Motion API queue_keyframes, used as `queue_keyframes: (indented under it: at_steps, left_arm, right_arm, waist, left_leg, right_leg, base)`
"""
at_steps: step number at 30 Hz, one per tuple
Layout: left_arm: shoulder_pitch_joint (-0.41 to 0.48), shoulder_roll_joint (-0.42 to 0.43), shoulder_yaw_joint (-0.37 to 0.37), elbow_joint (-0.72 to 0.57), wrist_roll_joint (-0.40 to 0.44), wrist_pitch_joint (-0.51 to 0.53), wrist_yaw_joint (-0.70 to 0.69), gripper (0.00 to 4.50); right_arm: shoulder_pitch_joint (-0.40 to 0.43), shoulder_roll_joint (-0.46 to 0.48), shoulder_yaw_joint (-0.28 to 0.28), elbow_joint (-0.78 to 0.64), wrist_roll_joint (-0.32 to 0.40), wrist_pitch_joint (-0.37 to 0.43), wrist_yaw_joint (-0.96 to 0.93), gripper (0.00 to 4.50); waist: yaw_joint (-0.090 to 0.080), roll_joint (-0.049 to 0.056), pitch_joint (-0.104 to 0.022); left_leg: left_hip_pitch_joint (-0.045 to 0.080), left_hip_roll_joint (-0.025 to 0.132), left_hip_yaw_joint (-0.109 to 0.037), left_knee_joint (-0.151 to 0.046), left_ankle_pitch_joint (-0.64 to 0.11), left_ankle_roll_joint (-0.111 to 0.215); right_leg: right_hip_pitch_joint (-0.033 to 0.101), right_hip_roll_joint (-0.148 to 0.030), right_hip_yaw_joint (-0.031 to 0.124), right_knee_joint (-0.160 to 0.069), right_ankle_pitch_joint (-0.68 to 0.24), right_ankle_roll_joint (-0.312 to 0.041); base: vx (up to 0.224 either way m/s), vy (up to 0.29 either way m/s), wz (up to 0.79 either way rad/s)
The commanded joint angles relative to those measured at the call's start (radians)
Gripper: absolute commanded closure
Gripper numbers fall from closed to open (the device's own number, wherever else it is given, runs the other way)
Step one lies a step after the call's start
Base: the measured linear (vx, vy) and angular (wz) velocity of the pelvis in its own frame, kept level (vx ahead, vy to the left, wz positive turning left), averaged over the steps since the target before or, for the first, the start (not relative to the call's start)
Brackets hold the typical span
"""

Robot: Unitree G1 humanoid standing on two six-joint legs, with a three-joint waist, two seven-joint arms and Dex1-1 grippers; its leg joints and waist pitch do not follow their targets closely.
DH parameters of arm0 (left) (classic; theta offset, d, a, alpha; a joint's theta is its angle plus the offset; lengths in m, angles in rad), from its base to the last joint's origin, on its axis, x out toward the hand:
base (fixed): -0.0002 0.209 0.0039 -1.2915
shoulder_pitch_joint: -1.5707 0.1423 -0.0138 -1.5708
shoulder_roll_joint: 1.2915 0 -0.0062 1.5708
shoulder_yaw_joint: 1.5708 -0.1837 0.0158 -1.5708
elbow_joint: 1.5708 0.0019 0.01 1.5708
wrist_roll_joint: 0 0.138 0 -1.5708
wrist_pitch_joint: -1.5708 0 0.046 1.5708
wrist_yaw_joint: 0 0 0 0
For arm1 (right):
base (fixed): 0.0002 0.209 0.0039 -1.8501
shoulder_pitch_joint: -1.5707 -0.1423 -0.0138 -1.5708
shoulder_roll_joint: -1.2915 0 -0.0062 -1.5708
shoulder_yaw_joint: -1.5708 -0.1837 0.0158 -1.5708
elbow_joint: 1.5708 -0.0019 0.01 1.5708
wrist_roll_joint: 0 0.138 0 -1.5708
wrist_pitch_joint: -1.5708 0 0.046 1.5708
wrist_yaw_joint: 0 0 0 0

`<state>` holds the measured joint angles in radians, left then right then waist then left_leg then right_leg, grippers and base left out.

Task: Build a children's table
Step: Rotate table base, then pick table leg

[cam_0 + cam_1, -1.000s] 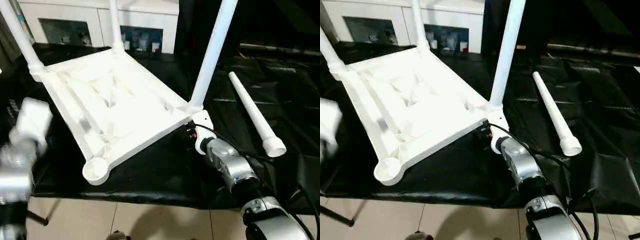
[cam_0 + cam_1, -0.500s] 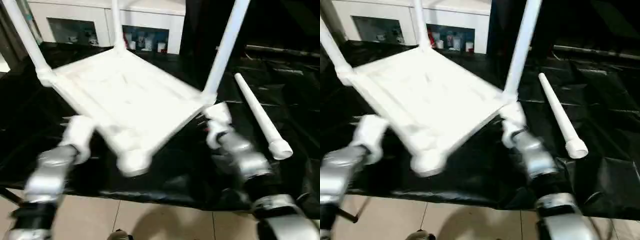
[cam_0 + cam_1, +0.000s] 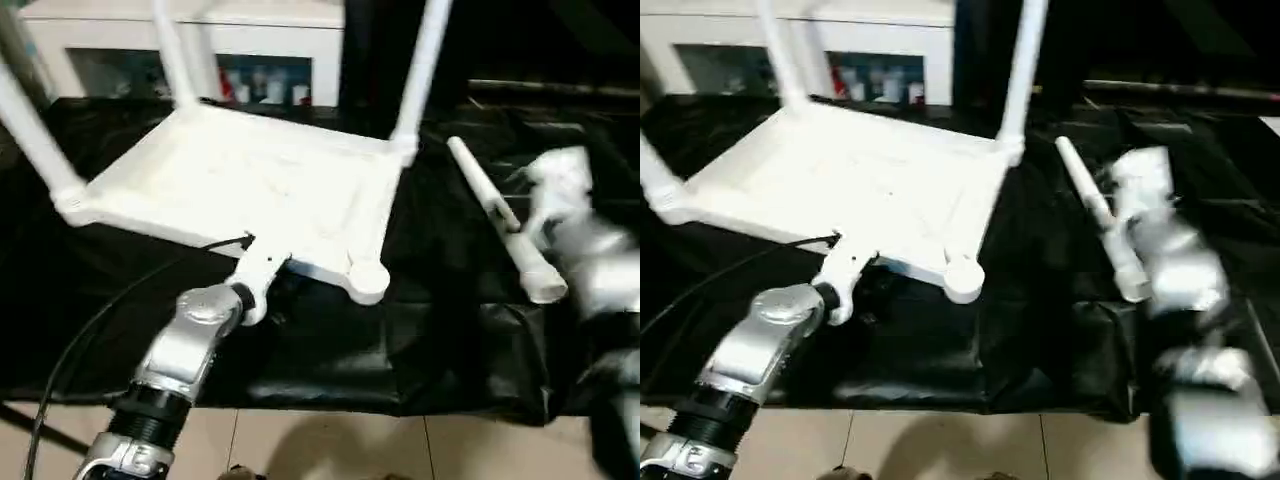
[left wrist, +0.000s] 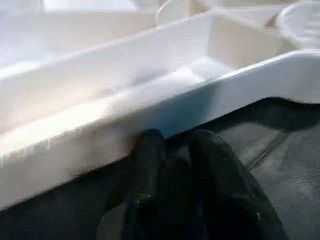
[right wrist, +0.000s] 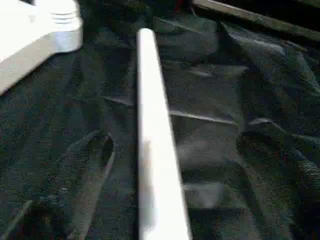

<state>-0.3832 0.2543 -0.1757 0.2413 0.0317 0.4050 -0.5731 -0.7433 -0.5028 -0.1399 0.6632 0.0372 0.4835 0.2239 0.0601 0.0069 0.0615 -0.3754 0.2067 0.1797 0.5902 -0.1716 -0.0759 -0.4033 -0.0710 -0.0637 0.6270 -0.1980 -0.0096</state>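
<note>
The children's table lies upside down on the black cloth. Its white ribbed tabletop [image 3: 260,180] carries three upright legs, such as one at the left [image 3: 30,130]. The near right corner socket [image 3: 368,280] holds nothing. A loose white leg [image 3: 500,225] lies on the cloth to the right. My left gripper [image 4: 172,137] sits at the tabletop's near rim [image 4: 150,110], narrowly open, its fingertips [image 4: 146,145] against the rim's lower edge with nothing between them. My right gripper [image 5: 170,145] hovers over the loose leg [image 5: 152,150], open, a finger on either side.
A white cabinet with glass doors [image 3: 250,60] stands behind the table. The black cloth [image 3: 440,330] lies in folds and hangs over the table's front edge above the tiled floor [image 3: 320,450]. A black cable [image 3: 90,330] trails from my left wrist.
The tabletop has turned, bringing the empty socket from front left to front right. My right gripper left the tabletop's corner and swung right over the loose leg. My left arm came in to the near rim.
</note>
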Motion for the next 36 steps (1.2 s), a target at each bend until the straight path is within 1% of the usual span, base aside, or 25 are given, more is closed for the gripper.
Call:
queue_keyframes:
  at_steps: [1,2,3,4,6,8,11,13,14,16,17,19,20,23,24,25,26,27,28,29,30,31,32,35,36]
  left_arm:
    - [-0.001,0.009,-0.012,-0.038,-0.016,-0.031,-0.024,3.31]
    - [0.002,0.021,-0.009,-0.056,-0.028,-0.043,-0.048,3.31]
    - [0.002,0.021,-0.009,-0.056,-0.028,-0.043,-0.048,3.31]
    - [0.004,0.032,-0.010,-0.070,-0.037,-0.046,-0.069,3.31]
    - [0.007,0.044,-0.012,-0.088,-0.046,-0.043,-0.090,3.31]
    - [0.014,0.058,-0.012,-0.118,-0.060,-0.039,-0.119,3.31]
    - [0.024,0.070,-0.012,-0.159,-0.074,-0.029,-0.145,3.31]
    - [0.035,0.083,-0.010,-0.193,-0.086,-0.021,-0.162,3.31]
    - [0.037,0.084,-0.010,-0.197,-0.088,-0.021,-0.163,3.31]
    - [0.068,0.114,-0.003,-0.269,-0.103,0.002,-0.178,3.31]
    - [0.076,0.122,-0.002,-0.285,-0.106,0.008,-0.182,3.31]
    - [0.091,0.141,0.002,-0.320,-0.112,0.030,-0.195,3.31]
    - [0.106,0.159,0.008,-0.360,-0.123,0.047,-0.210,3.31]
    - [0.117,0.177,0.020,-0.408,-0.139,0.073,-0.222,3.31]
    - [0.123,0.189,0.029,-0.441,-0.156,0.088,-0.235,3.31]
    - [0.127,0.198,0.035,-0.466,-0.172,0.106,-0.245,3.31]
    - [0.132,0.208,0.040,-0.493,-0.185,0.118,-0.256,3.31]
    - [0.138,0.217,0.044,-0.522,-0.202,0.127,-0.270,3.31]
    - [0.146,0.229,0.049,-0.559,-0.224,0.142,-0.285,3.31]
    - [0.153,0.251,0.056,-0.623,-0.275,0.178,-0.313,3.31]
    - [0.152,0.257,0.060,-0.645,-0.296,0.193,-0.322,3.31]
    - [0.153,0.262,0.064,-0.667,-0.313,0.209,-0.327,3.31]
    - [0.152,0.266,0.067,-0.685,-0.326,0.225,-0.330,3.31]
    - [0.161,0.282,0.072,-0.728,-0.342,0.261,-0.336,3.31]
    - [0.163,0.286,0.072,-0.735,-0.343,0.267,-0.337,3.31]
  right_arm:
    - [-0.040,-0.016,-0.001,0.074,0.006,0.028,0.029,0.01]
    - [-0.098,-0.039,0.014,0.178,0.006,0.048,0.087,0.01]
    - [-0.098,-0.039,0.014,0.178,0.006,0.048,0.087,0.01]
    - [-0.137,-0.050,0.026,0.253,0.002,0.063,0.128,0.01]
    - [-0.172,-0.050,0.026,0.320,0.004,0.075,0.166,0.01]
    - [-0.221,-0.048,0.024,0.421,-0.008,0.073,0.184,0.01]
    - [-0.244,-0.048,0.043,0.477,-0.044,0.036,0.149,0.01]
    - [-0.268,-0.049,0.050,0.523,-0.059,0.013,0.133,0.01]
    - [-0.270,-0.049,0.050,0.526,-0.059,0.012,0.130,0.01]
    - [-0.298,-0.051,0.036,0.565,-0.054,-0.031,0.098,0.01]
    - [-0.304,-0.052,0.032,0.572,-0.052,-0.038,0.095,0.01]
    - [-0.320,-0.055,0.034,0.595,-0.057,-0.053,0.100,0.01]
    - [-0.330,-0.060,0.033,0.610,-0.058,-0.051,0.104,0.01]
    - [-0.340,-0.066,0.041,0.626,-0.069,-0.040,0.111,0.01]
    - [-0.348,-0.070,0.037,0.639,-0.071,-0.031,0.108,0.01]
    - [-0.352,-0.073,0.038,0.644,-0.073,-0.022,0.111,0.01]
    - [-0.355,-0.077,0.044,0.648,-0.079,-0.011,0.115,0.01]
    - [-0.356,-0.081,0.044,0.654,-0.081,-0.010,0.117,0.01]
    - [-0.357,-0.086,0.040,0.660,-0.079,-0.004,0.115,0.01]
    - [-0.360,-0.095,0.039,0.673,-0.083,-0.009,0.098,0.01]
    - [-0.361,-0.098,0.037,0.677,-0.083,-0.008,0.090,0.01]
    - [-0.362,-0.101,0.035,0.680,-0.082,-0.011,0.085,0.01]
    - [-0.364,-0.104,0.032,0.682,-0.082,-0.015,0.074,0.01]
    - [-0.365,-0.110,0.034,0.687,-0.089,-0.020,0.066,0.01]
    - [-0.364,-0.110,0.035,0.688,-0.091,-0.018,0.069,0.01]
  waist:
    - [0.002,-0.001,-0.076]
    - [-0.001,0.001,-0.075]
    - [-0.001,0.001,-0.075]
    - [0.000,-0.001,-0.074]
    - [0.002,-0.001,-0.075]
    - [0.002,0.002,-0.077]
    - [0.010,0.001,-0.078]
    - [0.013,0.004,-0.081]
    - [0.015,0.003,-0.080]
    - [0.022,0.011,-0.078]
    - [0.021,0.009,-0.078]
    - [0.023,0.011,-0.074]
    - [0.028,0.017,-0.073]
    - [0.036,0.023,-0.071]
    - [0.039,0.029,-0.073]
    - [0.039,0.028,-0.072]
    - [0.044,0.035,-0.072]
    - [0.044,0.033,-0.072]
    - [0.048,0.039,-0.066]
    - [0.049,0.036,-0.068]
    - [0.051,0.035,-0.063]
    - [0.053,0.036,-0.063]
    - [0.054,0.038,-0.057]
    - [0.052,0.039,-0.049]
    - [0.051,0.038,-0.048]
  left_leg:
    - [0.009,0.009,-0.002,-0.050,-0.174,0.017]
    - [0.010,0.009,-0.002,-0.049,-0.183,0.017]
    - [0.010,0.010,-0.001,-0.048,-0.194,0.018]
    - [0.009,0.011,0.000,-0.048,-0.192,0.021]
    - [0.007,0.011,0.000,-0.046,-0.179,0.029]
    - [0.006,0.012,-0.001,-0.045,-0.164,0.034]
    - [0.006,0.015,0.000,-0.044,-0.145,0.036]
    - [0.007,0.016,0.000,-0.042,-0.130,0.038]
    - [0.003,0.015,0.000,-0.041,-0.129,0.040]
    - [0.004,0.017,-0.001,-0.042,-0.152,0.034]
    - [0.003,0.018,-0.002,-0.043,-0.161,0.031]
    - [0.004,0.015,0.000,-0.043,-0.180,0.031]
    - [0.005,0.015,0.001,-0.041,-0.186,0.031]
    - [0.005,0.015,0.000,-0.043,-0.199,0.020]
    - [0.008,0.016,0.000,-0.041,-0.204,0.015]
    - [0.005,0.015,0.000,-0.042,-0.204,0.014]
    - [0.004,0.014,-0.002,-0.041,-0.208,0.010]
    - [0.004,0.015,-0.003,-0.042,-0.209,0.009]
    - [0.002,0.014,-0.003,-0.043,-0.219,0.006]
    - [0.003,0.015,-0.003,-0.043,-0.221,0.004]
    - [0.001,0.012,-0.002,-0.043,-0.219,0.007]
    - [0.001,0.012,-0.001,-0.042,-0.220,0.008]
    - [0.001,0.011,-0.001,-0.043,-0.229,0.009]
    - [-0.001,0.009,-0.002,-0.046,-0.249,0.008]
    - [0.000,0.008,-0.002,-0.045,-0.251,0.009]
  right_leg:
    - [0.059,-0.051,0.040,-0.077,-0.101,-0.228]
    - [0.058,-0.050,0.039,-0.078,-0.107,-0.237]
    - [0.056,-0.051,0.039,-0.077,-0.112,-0.251]
    - [0.057,-0.050,0.039,-0.076,-0.100,-0.257]
    - [0.059,-0.051,0.039,-0.071,-0.078,-0.265]
    - [0.059,-0.054,0.038,-0.067,-0.061,-0.280]
    - [0.058,-0.053,0.037,-0.063,-0.029,-0.291]
    - [0.056,-0.054,0.035,-0.057,-0.006,-0.300]
    - [0.058,-0.054,0.035,-0.056,-0.001,-0.302]
    - [0.056,-0.057,0.034,-0.056,-0.025,-0.299]
    - [0.057,-0.059,0.034,-0.056,-0.034,-0.300]
    - [0.054,-0.054,0.033,-0.060,-0.063,-0.292]
    - [0.051,-0.054,0.034,-0.061,-0.080,-0.288]
    - [0.050,-0.052,0.033,-0.062,-0.103,-0.281]
    - [0.047,-0.053,0.033,-0.061,-0.098,-0.284]
    - [0.049,-0.052,0.032,-0.060,-0.097,-0.285]
    - [0.049,-0.052,0.031,-0.059,-0.097,-0.285]
    - [0.049,-0.051,0.031,-0.058,-0.096,-0.285]
    - [0.046,-0.052,0.031,-0.059,-0.101,-0.284]
    - [0.048,-0.052,0.031,-0.058,-0.100,-0.285]
    - [0.046,-0.049,0.031,-0.059,-0.099,-0.285]
    - [0.045,-0.050,0.031,-0.058,-0.105,-0.285]
    - [0.042,-0.049,0.032,-0.062,-0.121,-0.282]
    - [0.041,-0.050,0.031,-0.066,-0.174,-0.261]
    - [0.041,-0.050,0.032,-0.068,-0.192,-0.255]
  base:
    - [0.000,0.000,0.00]
    - [0.000,0.000,0.00]
    - [0.000,0.000,0.00]
    - [0.000,0.000,0.00]
    - [0.000,0.000,0.00]
    - [0.000,0.000,0.00]
    - [0.000,0.000,0.00]
    - [0.000,0.000,0.00]
    - [0.000,0.000,0.00]
    - [0.000,0.000,0.00]
    - [0.000,0.000,0.00]
    - [0.000,0.000,0.00]
    - [0.000,0.000,0.00]
    - [0.000,0.000,0.00]
    - [0.000,0.000,0.00]
    - [0.000,0.000,0.00]
    - [0.000,0.000,0.00]
    - [0.000,0.000,0.00]
    - [0.000,0.000,0.00]
    - [0.000,0.000,0.00]
    - [0.000,0.000,0.00]
    - [0.000,0.000,0.00]
    - [0.000,0.000,0.00]
    - [0.000,0.000,0.00]
    - [0.000,0.000,0.00]
